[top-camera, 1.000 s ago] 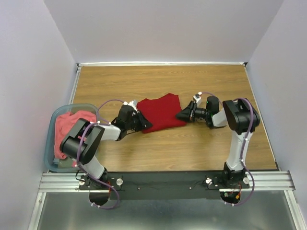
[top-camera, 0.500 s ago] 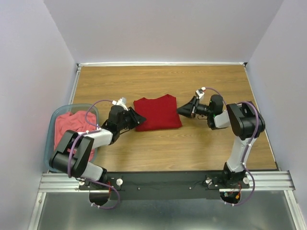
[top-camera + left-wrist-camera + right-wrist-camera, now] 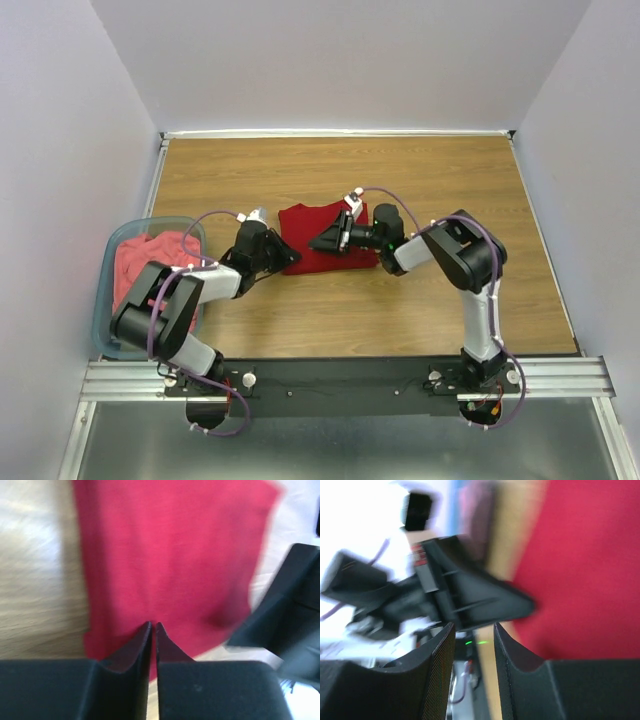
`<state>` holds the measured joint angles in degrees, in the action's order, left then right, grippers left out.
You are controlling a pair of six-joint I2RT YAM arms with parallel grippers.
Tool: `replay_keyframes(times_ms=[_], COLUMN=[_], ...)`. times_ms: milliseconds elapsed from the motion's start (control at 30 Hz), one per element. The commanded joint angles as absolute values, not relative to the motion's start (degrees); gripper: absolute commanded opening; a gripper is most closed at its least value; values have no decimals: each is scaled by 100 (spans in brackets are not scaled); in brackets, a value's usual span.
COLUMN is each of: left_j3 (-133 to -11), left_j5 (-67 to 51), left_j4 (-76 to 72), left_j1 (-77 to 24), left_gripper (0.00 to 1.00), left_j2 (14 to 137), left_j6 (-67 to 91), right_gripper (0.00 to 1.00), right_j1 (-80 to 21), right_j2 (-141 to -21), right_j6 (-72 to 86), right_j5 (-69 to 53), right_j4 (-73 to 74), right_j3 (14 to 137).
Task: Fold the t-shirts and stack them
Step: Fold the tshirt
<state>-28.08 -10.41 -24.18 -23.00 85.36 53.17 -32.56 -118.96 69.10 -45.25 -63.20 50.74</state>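
- crimson t-shirt (image 3: 297, 228): lies folded into a flat rectangle on the wooden table (image 3: 420, 170), roughly mid-table, slightly left of centre.
- left gripper (image 3: 292, 257): sits at the shirt's near-left corner, tips aimed right onto the cloth edge.
- left wrist view: fingers pinched almost together with only a hairline slit between them. Red cloth visible through the slit. Tips sit over the shirt's near edge, with red fabric filling the view beyond.
- right gripper (image 3: 318, 242): hangs over the middle of the shirt, pointing left toward the left gripper. Close to it but not touching.
- right wrist view: fingers parted by a moderate gap, nothing held between them. Red cloth on the right, black wedge of the other arm's fingers just past the tips. Heavily blurred.
- contact between either set of fingers and the fabric: cannot tell from these views.
- coral-pink t-shirt (image 3: 140, 262): bunched up and unfolded inside the blue-grey tub (image 3: 104, 300) at the table's left edge, well apart from the crimson one.
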Motion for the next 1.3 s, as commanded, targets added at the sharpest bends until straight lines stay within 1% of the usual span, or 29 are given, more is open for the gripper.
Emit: replay_keyframes(times_ms=[0, 33, 67, 100, 167, 200, 233, 300, 400, 433, 533, 667, 767, 833, 933, 1033, 1167, 1233, 1267], left_j3=[-2742, -2733, -2725, -2725, -2716, -2716, -2733, -2760, -2873, -3013, -3479, -4200, -4780, -5113, -5413, -5615, -5801, -5853, -5854], left_j5=[-791, -808, -817, -826, -739, -695, -642, -545, -510, -518, -659, -878, -1071, -1116, -1151, -1134, -1143, -1064, -959], left_j4=[-2259, -2259, -2267, -2276, -2189, -2128, -2040, -1837, -1784, -1793, -1837, -1907, -1916, -1899, -1863, -1802, -1653, -1477, -1372], left_j1=[-2312, -2312, -2303, -2294, -2268, -2268, -2259, -2215, -2127, -2110, -1978, -1864, -1802, -1767, -1696, -1591, -1459, -1450, -1459], left_gripper=[12, 11, 8, 7, 6, 6, 6, 6, 7, 8, 8, 8, 8, 8, 8, 8, 12, 19, 26], left_j2=[8972, 9043, 9087, 9123, 9010, 8948, 8895, 8649, 8246, 8192, 8217, 8840, 9752, 10106, 10669, 11038, 11092, 10794, 10488], left_j6=[5317, 5352, 5387, 5388, 5423, 5388, 5353, 5256, 5072, 5010, 4782, 4676, 4685, 4719, 4755, 4755, 4685, 4527, 4439], right_gripper=[43, 43, 43, 43, 43, 43, 43, 43, 43, 43, 43, 43, 43, 43, 43, 43, 43, 44, 44], right_j1=[-3243, -3243, -3243, -3234, -3208, -3199, -3173, -2998, -2620, -2515, -2172, -1811, -1548, -1451, -1292, -1178, -1064, -1046, -1107], right_j2=[-12506, -12568, -12603, -12595, -12481, -12298, -12183, -11937, -11567, -11506, -11478, -11759, -12381, -12663, -13076, -13192, -12851, -12544, -12220], right_j6=[6654, 6592, 6522, 6313, 6013, 5768, 5687, 5660, 5792, 5827, 5889, 5854, 5871, 5871, 5880, 5784, 5459, 4854, 4564], right_j5=[-3675, -3509, -3402, -3166, -2928, -2770, -2795, -2952, -3558, -3986, -4463, -4745, -4772, -4781, -4755, -4632, -4447, -4351, -4133], right_j4=[-5995, -5872, -5723, -5243, -4478, -3847, -3745, -3718, -3727, -3727, -3727, -3727, -3727, -3718, -3709, -3665, -3262, -2464, -2087], right_j3=[4765, 4703, 4667, 4632, 4702, 4780, 4781, 4772, 4965, 5192, 5518, 6107, 6521, 6757, 6899, 6882, 6820, 6881, 7012])
